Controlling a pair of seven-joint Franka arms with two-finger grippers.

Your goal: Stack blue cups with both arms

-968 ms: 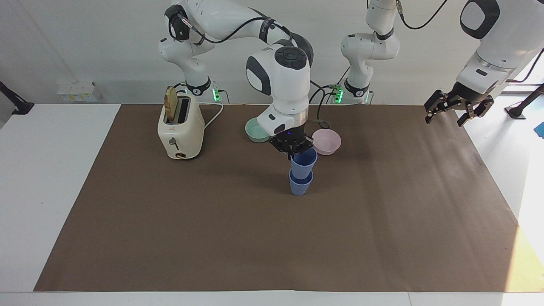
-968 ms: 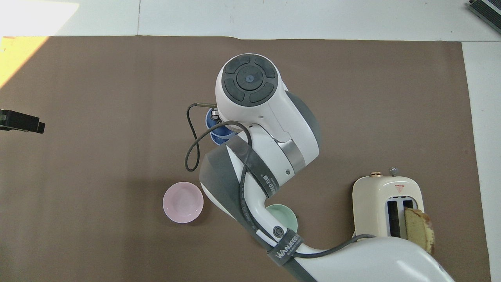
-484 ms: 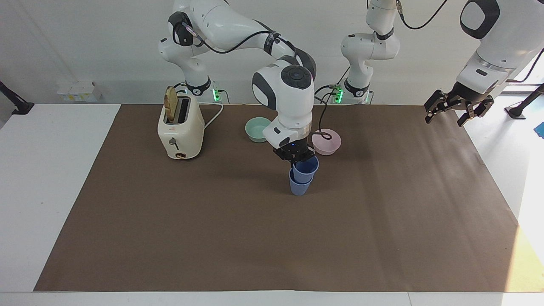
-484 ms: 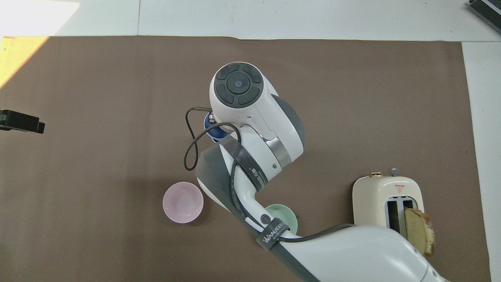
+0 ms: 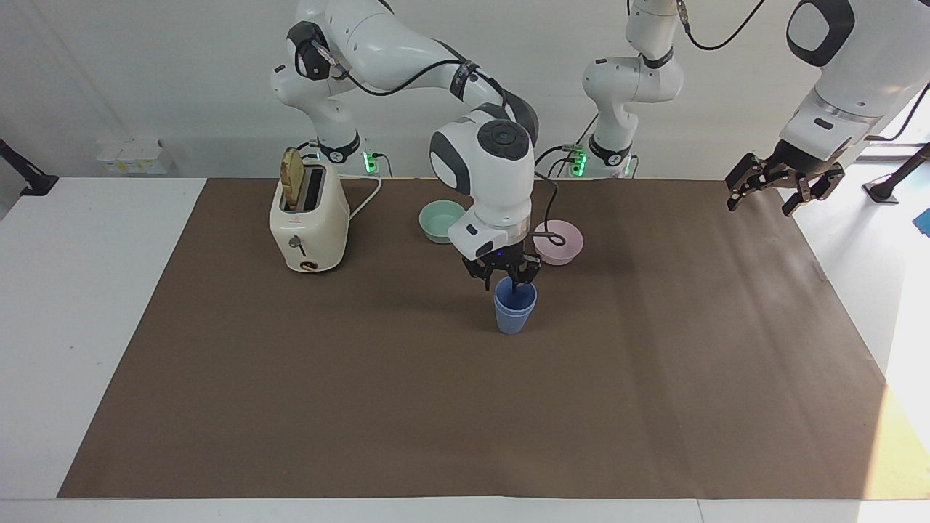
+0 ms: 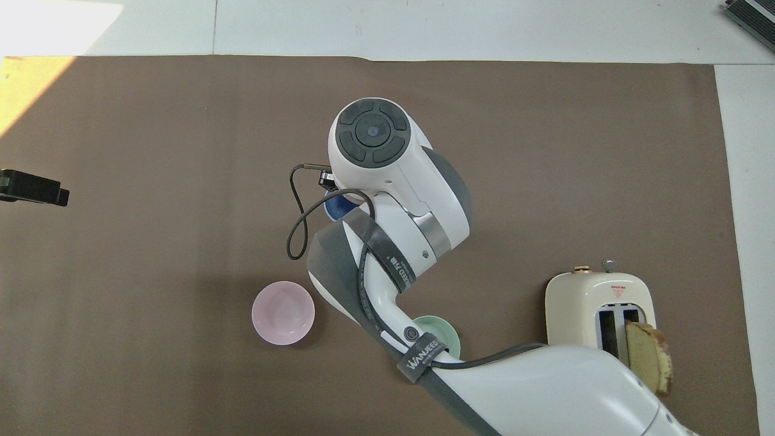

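The two blue cups (image 5: pixel 514 309) stand nested, one inside the other, on the brown mat (image 5: pixel 654 378) in the middle of the table. My right gripper (image 5: pixel 511 285) is right over them, its tip at the rim of the inner cup. In the overhead view only a sliver of the cups (image 6: pixel 336 206) shows beside the right arm's wrist. My left gripper (image 5: pixel 759 207) waits open and empty, raised over the mat's edge at the left arm's end; its tip shows in the overhead view (image 6: pixel 33 188).
A teal-green bowl (image 5: pixel 440 220) and a pale pink bowl (image 5: pixel 559 242) sit nearer to the robots than the cups. A cream toaster (image 5: pixel 309 218) with a slice of bread in it stands toward the right arm's end.
The right gripper has come down, and the upper blue cup has sunk fully into the lower one. The left arm has not moved.
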